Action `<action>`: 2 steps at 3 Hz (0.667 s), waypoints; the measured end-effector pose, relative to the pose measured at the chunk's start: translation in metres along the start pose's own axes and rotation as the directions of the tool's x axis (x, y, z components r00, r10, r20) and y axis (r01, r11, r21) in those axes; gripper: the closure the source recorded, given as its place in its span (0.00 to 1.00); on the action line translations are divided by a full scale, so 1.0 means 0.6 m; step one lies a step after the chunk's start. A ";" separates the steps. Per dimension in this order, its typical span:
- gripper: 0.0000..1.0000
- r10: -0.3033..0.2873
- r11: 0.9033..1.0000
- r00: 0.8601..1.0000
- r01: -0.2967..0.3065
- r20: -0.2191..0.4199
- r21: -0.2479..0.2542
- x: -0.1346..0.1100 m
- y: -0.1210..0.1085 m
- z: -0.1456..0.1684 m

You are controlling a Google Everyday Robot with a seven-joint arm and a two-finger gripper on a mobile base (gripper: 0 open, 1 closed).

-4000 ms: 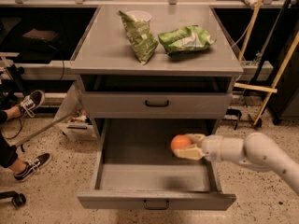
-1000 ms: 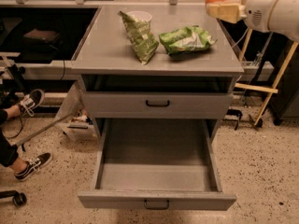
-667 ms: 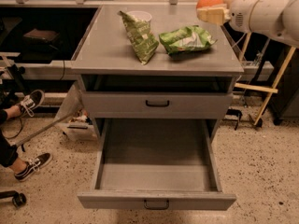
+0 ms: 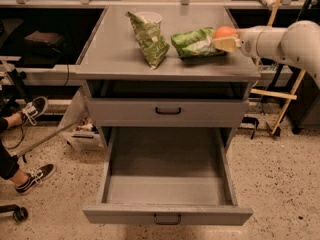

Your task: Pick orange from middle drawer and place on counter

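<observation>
The orange (image 4: 224, 32) is held in my gripper (image 4: 223, 40) over the right side of the counter (image 4: 115, 54), just at the right end of a flat green snack bag (image 4: 195, 43). The gripper's pale fingers (image 4: 226, 45) are shut on the orange, with the white arm (image 4: 285, 40) reaching in from the right. The middle drawer (image 4: 167, 181) stands pulled wide open below, with nothing inside it. The drawer above it (image 4: 167, 111) is closed.
A second green snack bag (image 4: 148, 39) stands upright at the counter's centre, in front of a white cup (image 4: 149, 18). A person's legs and sneakers (image 4: 32, 111) are on the floor at left. Wooden sticks (image 4: 275, 94) lean at the right.
The arm has carried the orange from high at the right down and leftward to just above the counter, beside the flat green bag. Earlier it lifted the orange out of the open drawer.
</observation>
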State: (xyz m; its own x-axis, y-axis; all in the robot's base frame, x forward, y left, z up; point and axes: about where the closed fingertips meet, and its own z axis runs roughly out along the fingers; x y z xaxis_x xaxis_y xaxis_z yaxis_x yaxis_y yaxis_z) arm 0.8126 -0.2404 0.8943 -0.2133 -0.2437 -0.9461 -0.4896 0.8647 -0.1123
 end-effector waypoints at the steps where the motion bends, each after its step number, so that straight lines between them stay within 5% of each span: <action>1: 1.00 0.039 0.999 0.998 -0.038 -0.043 0.023 0.081 -0.039 0.009; 2: 1.00 0.039 0.999 0.998 -0.038 -0.043 0.023 0.072 -0.040 0.006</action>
State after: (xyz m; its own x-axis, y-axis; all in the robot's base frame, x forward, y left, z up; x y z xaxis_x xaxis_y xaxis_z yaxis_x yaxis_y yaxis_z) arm 0.8183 -0.2698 0.8551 -0.2682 -0.2283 -0.9359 -0.4618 0.8831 -0.0831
